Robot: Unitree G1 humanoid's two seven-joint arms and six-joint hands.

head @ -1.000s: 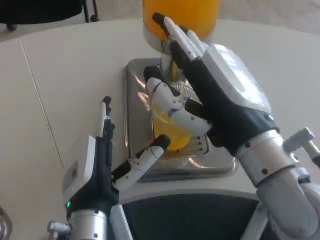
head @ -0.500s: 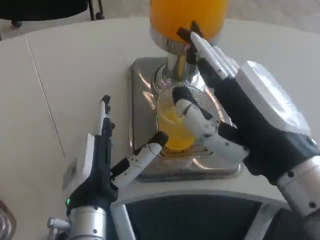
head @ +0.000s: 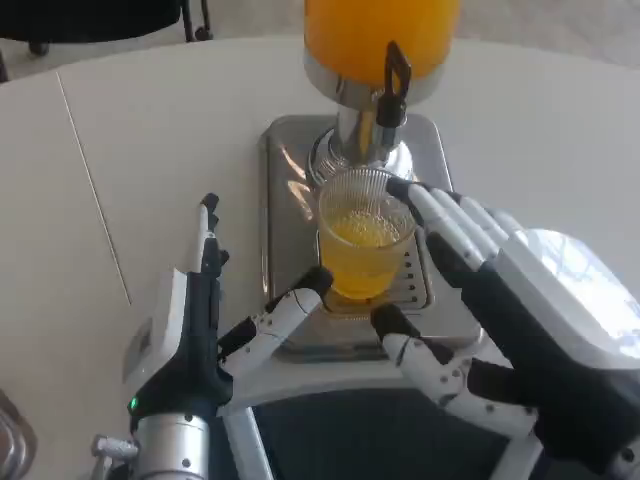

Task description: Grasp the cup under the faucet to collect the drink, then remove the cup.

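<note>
A clear plastic cup (head: 364, 235) holding orange juice stands on the steel drip tray (head: 285, 190) under the black-handled faucet (head: 391, 88) of the juice dispenser (head: 381, 40). My right hand (head: 500, 300) is well above the table at the cup's right, fingers spread, with its fingertips beside the rim and its thumb near the tray's front edge. It holds nothing. My left hand (head: 205, 315) stands edge-up left of the tray, fingers straight, its thumb reaching to the cup's base.
The white table (head: 140, 150) stretches to the left and back, with a seam line running down its left side. A dark chair base stands at the far left beyond the table. A metal object shows at the bottom left corner.
My right hand has dropped from the faucet lever down and toward me, to the cup's right side. The cup now stands uncovered. The left hand has kept its place.
</note>
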